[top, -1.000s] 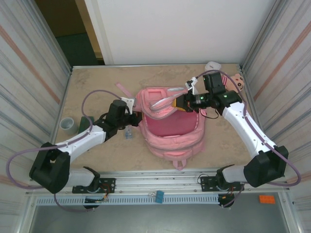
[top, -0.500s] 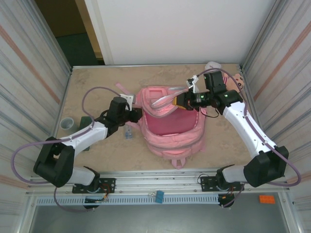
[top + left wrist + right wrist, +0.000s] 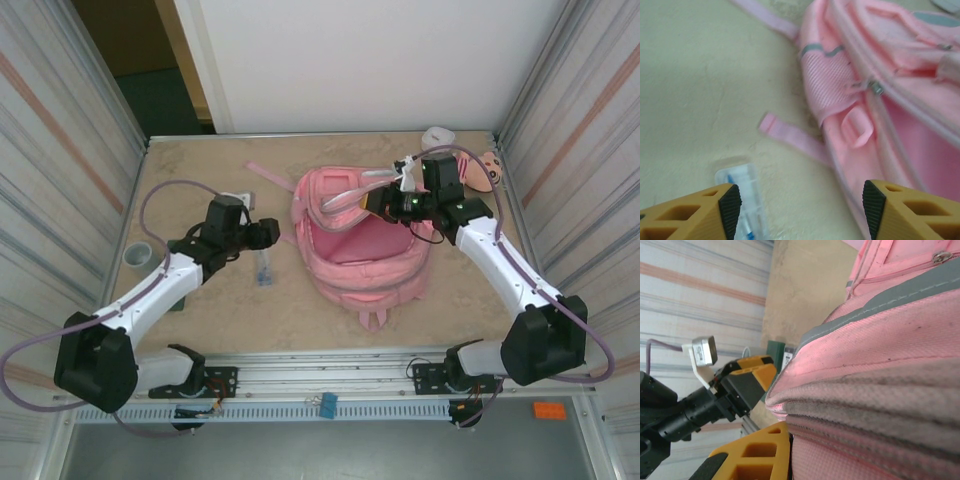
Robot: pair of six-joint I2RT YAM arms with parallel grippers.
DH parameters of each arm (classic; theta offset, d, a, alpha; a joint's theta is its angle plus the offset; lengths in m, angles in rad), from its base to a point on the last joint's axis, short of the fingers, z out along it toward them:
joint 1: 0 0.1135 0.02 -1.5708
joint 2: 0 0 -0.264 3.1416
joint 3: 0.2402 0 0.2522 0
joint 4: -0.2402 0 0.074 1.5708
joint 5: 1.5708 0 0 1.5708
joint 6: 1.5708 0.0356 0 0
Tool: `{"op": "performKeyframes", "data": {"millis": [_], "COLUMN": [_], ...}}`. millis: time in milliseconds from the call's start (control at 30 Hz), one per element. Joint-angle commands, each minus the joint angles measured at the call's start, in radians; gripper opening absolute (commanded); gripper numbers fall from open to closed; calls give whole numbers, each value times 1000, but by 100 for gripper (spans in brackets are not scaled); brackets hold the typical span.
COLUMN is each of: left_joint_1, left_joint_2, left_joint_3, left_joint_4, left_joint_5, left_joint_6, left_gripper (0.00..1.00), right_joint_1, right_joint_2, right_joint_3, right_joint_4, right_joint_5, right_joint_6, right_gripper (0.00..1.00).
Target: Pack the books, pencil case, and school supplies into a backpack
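One large pink fabric backpack point(image 3: 365, 255) lies mid-bench point(image 3: 200, 180) with its main mouth gaping. The right claw point(image 3: 378, 203) pinches its upper flap, and the left claw point(image 3: 264, 234) hangs spread just left of it, gripping nothing. Packing looks barely begun: one pink-hatted plush doll point(image 3: 487, 166), one grey round cup point(image 3: 137, 257) and one small clear plastic pen case point(image 3: 263, 270) lie outside on the bench.

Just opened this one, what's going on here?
Two arms are working on a pink backpack lying on the table. The right gripper is shut on the bag's upper rim, lifting it so the main compartment gapes. The left gripper is open and empty beside the bag, close to a small clear case of pens on the table.
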Motion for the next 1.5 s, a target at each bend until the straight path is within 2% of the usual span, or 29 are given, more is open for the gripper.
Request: {"op": "performKeyframes", "data": {"millis": [0, 233, 467, 533, 600, 767, 867, 1133, 1367, 1467], "left_joint_1": [7, -2, -83, -94, -96, -101, -101, -100, -81, -77], "left_joint_2": [-4, 100, 232, 261, 284, 338, 357, 341, 338, 326], "left_joint_3": [-25, -49, 11, 20, 20, 25, 17, 1, -16, -23], "left_joint_4": [-103, -148, -193, -203, -201, -195, -181, -175, -162, -158], "left_joint_5": [-24, -72, -172, -206, -223, -228, -228, -244, -229, -220], "left_joint_6": [-44, -61, -19, -28, -32, -26, -32, -49, -51, -56], "left_gripper": [68, 70, 70, 70, 69, 67, 64, 52, 53, 50], "right_joint_1": [4, 47, 83, 94, 104, 115, 127, 150, 155, 155], "right_joint_2": [-4, 1, 27, 34, 35, 7, -31, -156, -274, -324], "right_joint_3": [-19, -54, -58, -62, -75, -134, -179, -285, -328, -324], "right_joint_4": [118, 128, 129, 127, 120, 69, 31, -112, -266, -346], "right_joint_5": [42, 59, 77, 87, 105, 153, 164, 196, 216, 232], "right_joint_6": [17, 24, 29, 37, 49, 103, 130, 181, 179, 169], "right_gripper": [1, 2, 6, 11, 19, 38, 46, 56, 62, 63]}}
